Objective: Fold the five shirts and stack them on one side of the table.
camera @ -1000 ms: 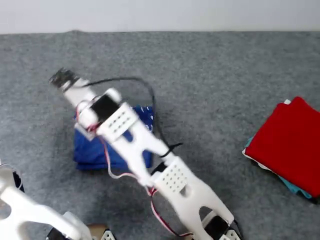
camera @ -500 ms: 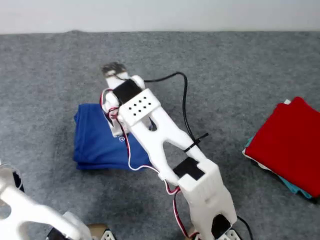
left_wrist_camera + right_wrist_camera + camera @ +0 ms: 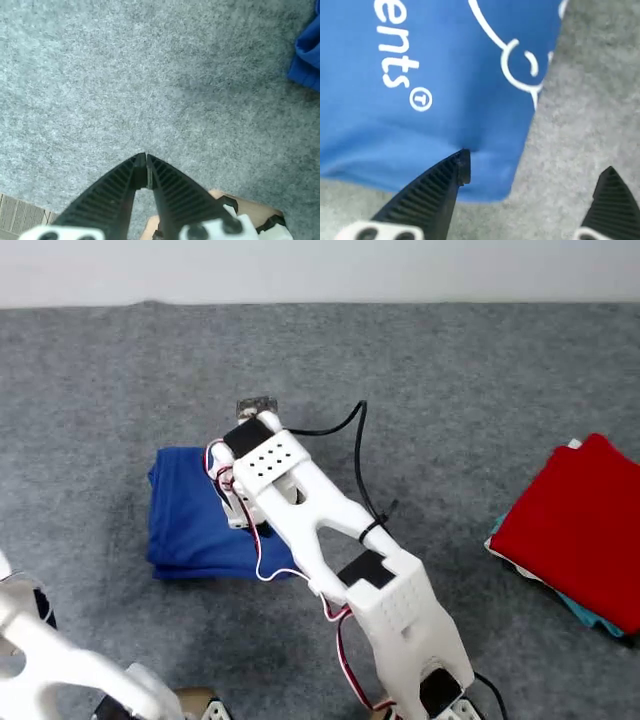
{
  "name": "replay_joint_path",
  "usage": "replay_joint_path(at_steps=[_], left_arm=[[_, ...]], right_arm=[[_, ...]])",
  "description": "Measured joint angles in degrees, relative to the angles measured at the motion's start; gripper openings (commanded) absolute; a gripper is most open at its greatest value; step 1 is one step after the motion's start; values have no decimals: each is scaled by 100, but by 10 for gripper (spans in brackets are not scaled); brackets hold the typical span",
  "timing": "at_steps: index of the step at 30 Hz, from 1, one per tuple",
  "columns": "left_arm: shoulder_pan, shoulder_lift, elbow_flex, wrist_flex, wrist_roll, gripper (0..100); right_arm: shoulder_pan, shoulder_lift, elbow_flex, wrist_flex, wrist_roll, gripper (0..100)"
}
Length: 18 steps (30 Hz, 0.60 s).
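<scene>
Lying flat on the grey, felt-like table cover (image 3: 450, 390), the blue shirt (image 3: 190, 525) is folded into a neat, thick rectangle with soft, rounded edges. It sits left of centre in the high view. The right arm (image 3: 330, 530), made of white perforated plastic links with a black cable (image 3: 362, 450) looping beside it, stretches over the shirt's near right corner.

The right gripper (image 3: 537, 165) is spread wide and grasps nothing. The tip of one black, ribbed finger (image 3: 427, 192) touches the smooth blue cloth close to its folded edge, among white printed lettering and line art. The other finger stands off the shirt, above the fuzzy grey cover.

The left gripper (image 3: 146, 157) has its two ribbed black fingers closed tip to tip with nothing between them, hovering over bare cover, and a blue fold (image 3: 307, 55) shows well off to one side. The left arm (image 3: 50, 660) sits at the lower left corner of the high view.

At the right edge of the table, well apart from the blue shirt, a folded red shirt (image 3: 575, 525) lies on top of a stack, with a teal layer (image 3: 585, 612) peeking out beneath it.
</scene>
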Motion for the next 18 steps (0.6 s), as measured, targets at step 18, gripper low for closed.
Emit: replay_joint_path(at_steps=[18], left_arm=[[0, 0, 0, -105, 18, 6]], right_arm=[[0, 862, -105, -765, -510, 85]])
